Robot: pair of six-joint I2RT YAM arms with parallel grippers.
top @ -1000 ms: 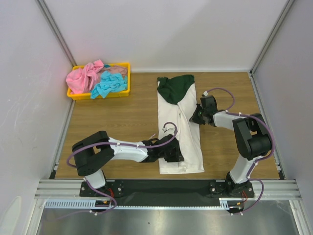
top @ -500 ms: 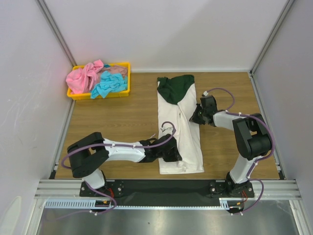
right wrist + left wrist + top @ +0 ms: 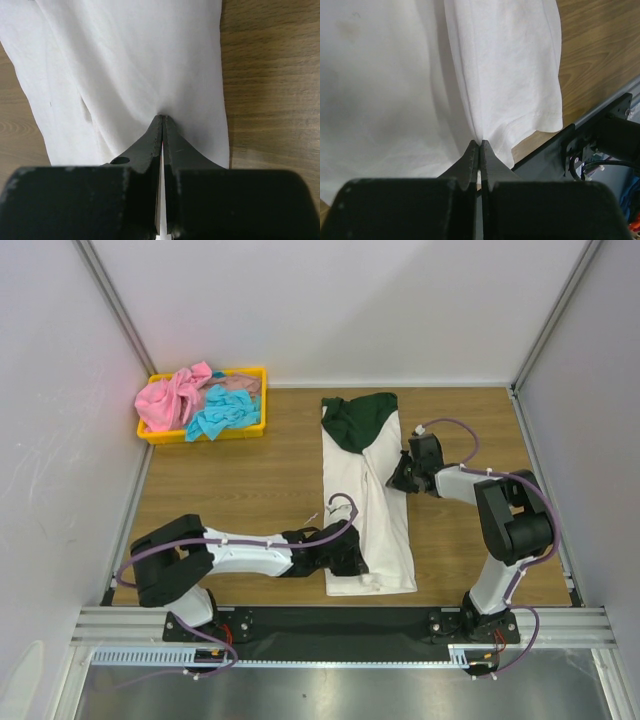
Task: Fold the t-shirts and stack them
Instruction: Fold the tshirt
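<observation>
White shirt (image 3: 372,502), folded lengthwise only, is pinched by the shut left gripper (image 3: 480,144) and right gripper (image 3: 163,119); other shirts (image 3: 195,400) lie unfolded in the tray (image 3: 205,437).

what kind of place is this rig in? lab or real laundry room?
Most likely a lab robot cell: white panel walls box in a wooden tabletop, aluminium rail along the near edge, and a yellow tray of crumpled t-shirts.

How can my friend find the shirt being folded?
Find the wooden table. In its middle lies a long white shirt. Unlike the pink shirt and turquoise shirt bunched in the yellow tray, it lies flat, dark green at its far end.
</observation>
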